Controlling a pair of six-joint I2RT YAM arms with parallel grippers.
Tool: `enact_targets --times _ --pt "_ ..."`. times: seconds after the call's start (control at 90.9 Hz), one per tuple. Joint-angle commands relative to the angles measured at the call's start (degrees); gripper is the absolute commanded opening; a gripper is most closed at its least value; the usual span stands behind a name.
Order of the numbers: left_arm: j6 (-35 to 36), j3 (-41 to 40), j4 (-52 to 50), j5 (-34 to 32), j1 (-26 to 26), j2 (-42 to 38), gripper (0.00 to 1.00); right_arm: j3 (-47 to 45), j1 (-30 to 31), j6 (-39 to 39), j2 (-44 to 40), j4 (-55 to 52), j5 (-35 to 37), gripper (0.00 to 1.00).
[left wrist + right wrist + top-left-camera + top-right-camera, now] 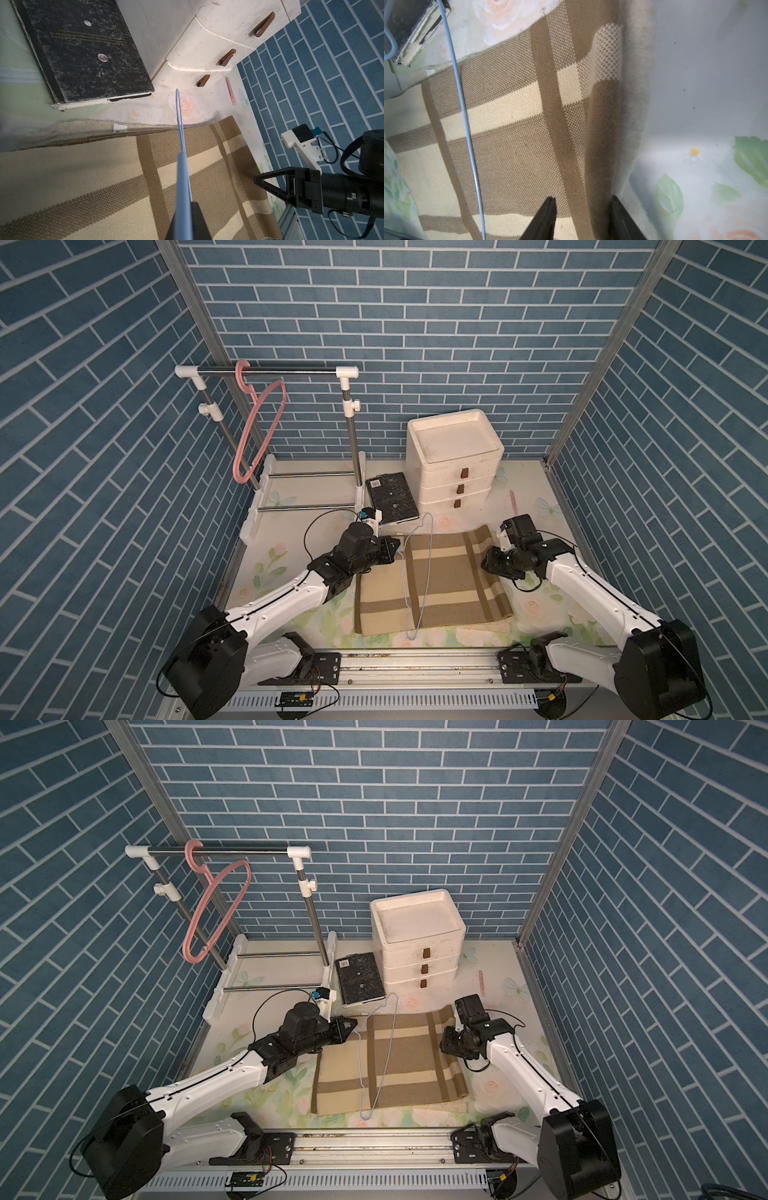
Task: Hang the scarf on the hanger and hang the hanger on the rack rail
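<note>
A brown and beige plaid scarf (pixel 453 585) (pixel 411 1056) lies folded flat in the middle of the table. A thin light-blue wire hanger (pixel 182 166) (pixel 430 543) rests across the scarf's left half, its hook toward the left. My left gripper (pixel 397 546) (pixel 187 204) is shut on the hanger's wire at the scarf's far left corner. My right gripper (pixel 485 563) (pixel 581 199) is open and low, its jaws either side of the scarf's raised right edge (pixel 604 124), one finger over the cloth and one outside it.
A black book (pixel 390 497) lies behind the scarf beside a white three-drawer chest (pixel 453 460). A clothes rack (pixel 266 372) stands at the back left with a pink hanger (pixel 259 427) on its rail. A pink stick (pixel 513 502) lies by the right wall.
</note>
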Motion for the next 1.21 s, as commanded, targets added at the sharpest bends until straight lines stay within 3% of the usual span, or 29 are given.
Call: enact_targets --times 0.0,0.451,0.506,0.605,0.693,0.77,0.88,1.045,1.199 --pt "0.9 0.1 -0.1 -0.2 0.2 0.5 0.00 -3.0 0.5 2.4 -0.8 2.4 -2.1 0.45" --pt "0.7 0.4 0.2 0.6 0.2 1.3 0.00 -8.3 0.1 1.4 0.3 5.5 0.4 0.47" --pt "0.5 0.3 0.7 1.1 0.2 1.6 0.00 -8.3 0.0 0.9 0.4 6.2 -0.5 0.37" --pt "0.1 0.3 1.6 2.0 0.2 2.1 0.00 -8.0 0.1 0.4 -0.6 10.2 -6.4 0.01" --pt "0.0 0.2 2.5 2.7 0.2 2.7 0.00 -6.6 1.0 1.0 -1.5 15.0 -16.3 0.00" --pt "-0.7 0.2 3.1 2.8 0.2 3.1 0.00 -5.3 2.8 4.9 -2.3 19.5 -21.9 0.00" --pt "-2.5 0.1 3.8 2.2 0.2 3.4 0.00 -6.4 5.8 16.2 -3.8 29.4 -25.3 0.00" --pt "-7.4 -0.9 5.8 1.4 0.1 3.3 0.00 -11.2 11.1 34.8 -3.8 49.1 -24.1 0.00" --pt "-7.7 -0.4 5.5 1.3 0.1 3.6 0.00 -12.6 15.6 41.5 1.4 60.5 -22.0 0.00"
